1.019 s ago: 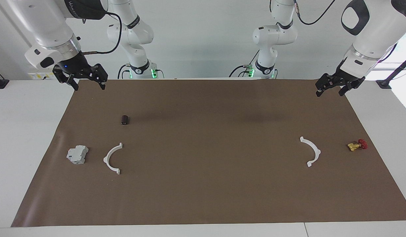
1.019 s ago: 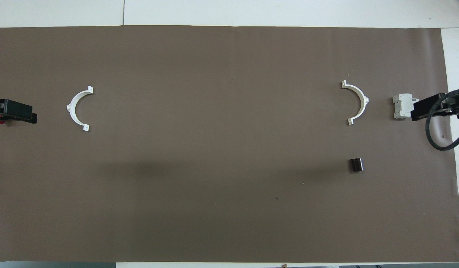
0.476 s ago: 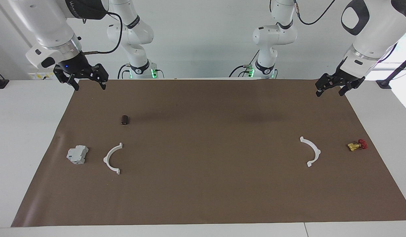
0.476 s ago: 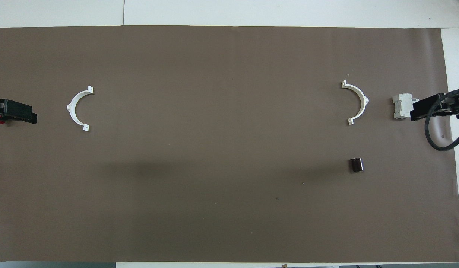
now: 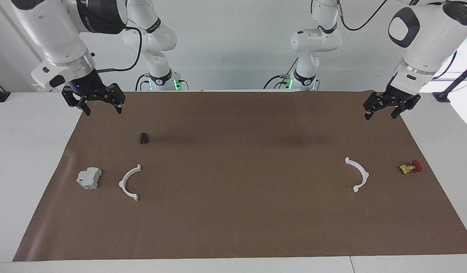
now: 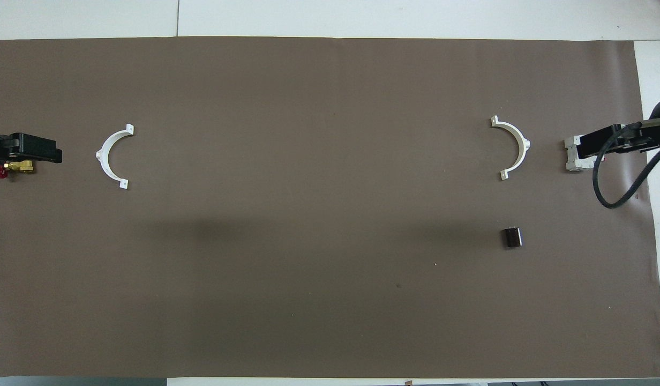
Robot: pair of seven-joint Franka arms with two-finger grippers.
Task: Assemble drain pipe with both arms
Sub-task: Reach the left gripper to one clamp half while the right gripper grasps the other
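Two white arcs lay well apart, one per arm. The left gripper and right gripper hung wide open and empty, ready to descend.

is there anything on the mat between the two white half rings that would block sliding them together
Nothing visible does. The mat between the white arc at the right arm's end and the white arc at the left arm's end is bare. The small dark cylinder lies nearer the robots, off that line.
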